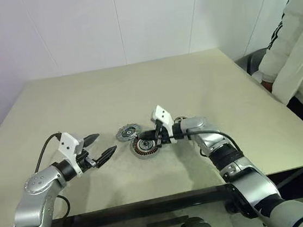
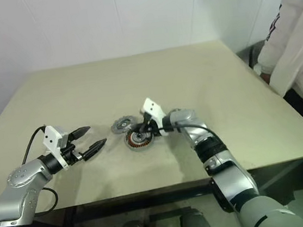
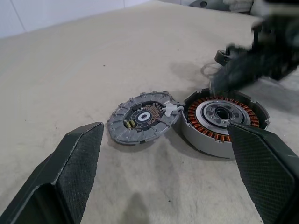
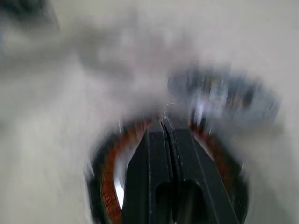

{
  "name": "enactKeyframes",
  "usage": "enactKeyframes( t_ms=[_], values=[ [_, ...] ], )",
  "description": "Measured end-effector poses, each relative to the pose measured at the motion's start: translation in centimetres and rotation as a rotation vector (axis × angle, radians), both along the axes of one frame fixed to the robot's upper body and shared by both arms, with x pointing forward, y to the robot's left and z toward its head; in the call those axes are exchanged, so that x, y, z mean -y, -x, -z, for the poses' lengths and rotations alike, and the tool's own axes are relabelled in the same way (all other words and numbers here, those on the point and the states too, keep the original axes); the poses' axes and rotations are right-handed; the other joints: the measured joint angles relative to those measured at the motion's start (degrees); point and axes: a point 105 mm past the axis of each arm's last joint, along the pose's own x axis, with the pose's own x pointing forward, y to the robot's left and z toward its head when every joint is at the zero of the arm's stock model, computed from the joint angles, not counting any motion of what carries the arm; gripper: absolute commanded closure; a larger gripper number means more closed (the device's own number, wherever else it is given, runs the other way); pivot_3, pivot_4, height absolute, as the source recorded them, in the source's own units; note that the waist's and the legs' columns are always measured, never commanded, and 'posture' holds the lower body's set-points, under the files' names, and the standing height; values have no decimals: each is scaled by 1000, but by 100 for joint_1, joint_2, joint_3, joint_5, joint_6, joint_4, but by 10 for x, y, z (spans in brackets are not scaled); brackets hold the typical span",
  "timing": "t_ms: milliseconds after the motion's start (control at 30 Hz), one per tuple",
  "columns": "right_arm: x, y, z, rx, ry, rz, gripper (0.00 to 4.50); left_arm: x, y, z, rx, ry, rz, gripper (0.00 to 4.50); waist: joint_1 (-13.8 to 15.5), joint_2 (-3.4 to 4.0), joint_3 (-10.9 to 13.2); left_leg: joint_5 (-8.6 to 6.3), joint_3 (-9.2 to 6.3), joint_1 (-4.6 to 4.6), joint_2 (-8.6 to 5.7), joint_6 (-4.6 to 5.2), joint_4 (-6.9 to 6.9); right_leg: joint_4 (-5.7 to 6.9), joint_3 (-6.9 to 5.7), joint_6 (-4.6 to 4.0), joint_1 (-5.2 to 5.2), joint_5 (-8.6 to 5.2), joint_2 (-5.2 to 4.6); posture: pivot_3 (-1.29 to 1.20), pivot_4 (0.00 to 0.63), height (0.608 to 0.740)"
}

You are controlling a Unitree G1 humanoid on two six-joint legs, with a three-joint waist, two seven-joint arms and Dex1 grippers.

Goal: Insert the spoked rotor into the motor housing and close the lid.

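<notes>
The motor housing (image 1: 144, 146), a round part with copper windings around a silver centre, lies on the table near the front middle. Touching its left side lies the lid (image 1: 127, 132), a grey scallop-edged disc, flat on the table. My right gripper (image 1: 145, 141) is shut with nothing between its fingers. Its tips are over the housing's back-left rim. Behind that gripper a bit of black rim (image 3: 223, 57) shows, the spoked rotor mostly hidden. My left gripper (image 1: 106, 142) hovers open to the left of both parts, pointing at them, with the lid (image 3: 140, 116) and housing (image 3: 219, 119) ahead of its fingers.
The beige table (image 1: 137, 87) stretches bare to the back and sides. Its front edge runs just below the arms. A person in a white sleeve (image 1: 292, 48) stands at the table's right side.
</notes>
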Motion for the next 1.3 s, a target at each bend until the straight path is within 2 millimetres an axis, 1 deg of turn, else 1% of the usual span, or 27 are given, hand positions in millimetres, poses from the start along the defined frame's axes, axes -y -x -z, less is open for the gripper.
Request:
enactKeyframes(
  t_ms=[100, 167, 267, 333, 400, 467, 567, 633, 867, 1000, 1100, 1133, 1200, 1300],
  values=[
    [-1, -2, 1, 39, 32, -10, 4447, 0, 0, -1, 3, 0, 1, 0, -1, 3, -3, 0, -1, 42, 2, 0, 0, 0, -1, -6, 43, -5, 3, 0, 0, 740],
    [-1, -3, 1, 24, 22, 6, 4447, 0, 0, 0, 2, 0, -3, 0, 2, 4, -2, 0, -1, 61, 2, 0, 1, 0, 0, -17, 64, -15, 3, 0, 0, 740],
    [1, -6, -1, -23, -19, 44, 4447, -1, 0, 1, -1, 0, -9, 0, 2, 5, 1, 0, -1, 75, 2, 0, 3, -2, 0, -7, 79, -22, 2, 0, 0, 740],
    [3, -9, -8, -44, -68, 72, 4447, 0, 0, 1, 0, 0, -11, 0, -1, 7, 2, 0, -2, 71, 2, 0, 1, -2, 1, -18, 73, -14, 2, 0, 0, 740],
    [4, -15, -21, -37, -108, 89, 4447, 0, 0, 0, 2, 1, -11, 0, -5, 7, 2, 0, -3, 61, 3, 0, -6, -1, 3, 0, 56, -3, 2, 0, 0, 740],
    [3, -19, -32, -15, -130, 91, 4447, 1, 0, 1, 2, 2, -11, 0, -10, 7, 2, 0, -6, 41, 4, 0, -12, -1, 7, 0, 30, -2, 4, 0, 0, 740],
    [1, -20, -40, 5, -141, 82, 4447, 1, 0, 1, 1, 3, -9, 0, -2, 7, 2, 0, -7, 7, 5, 0, -12, -1, 5, 0, -1, -1, 4, 0, 0, 740],
    [0, -19, -40, -1, -139, 80, 4447, 2, 0, 1, 1, 3, -9, 0, 0, 7, 2, 0, -8, -10, 2, 0, -9, -1, 6, 1, -15, 0, -2, 0, 0, 740],
    [-5, -13, -38, -4, -133, 44, 4447, 1, -1, 1, 0, 4, -1, 0, 0, 7, 2, 0, -3, -8, 1, 0, -9, -2, 4, 0, -12, -1, 1, 0, 0, 740],
    [-5, -5, -22, -36, -101, 27, 4447, 0, -1, 1, -1, 3, 3, 0, 0, 7, 2, 0, -1, -9, 1, 0, -9, -3, 3, 0, -11, -1, 1, 0, 0, 740],
    [-2, 0, -5, -32, -21, 10, 4447, 0, -1, 1, -1, 3, 4, 0, 0, 7, 2, 0, 0, -8, 1, 0, -8, -2, 4, 0, -10, -1, 1, 0, 0, 740],
    [-1, 1, -2, -10, -1, -3, 4447, 0, -1, 1, -3, 3, 4, 0, 0, 7, 2, 0, 1, -6, 0, 0, -8, -2, 4, 0, -9, -1, 1, 0, 0, 740],
    [-2, 1, -1, 29, 28, -19, 4447, 0, -1, 1, -2, 3, 2, 0, -3, 6, 0, 0, 0, 13, 1, 0, -7, -2, 3, 1, 10, -1, 2, 0, 0, 740],
    [-1, -1, -1, 25, 22, 0, 4447, 0, -1, 0, 0, 2, -1, 0, -2, 6, 0, 0, -1, 28, 2, 0, 0, -1, 2, -2, 27, -3, 3, 0, 0, 740]
  ],
)
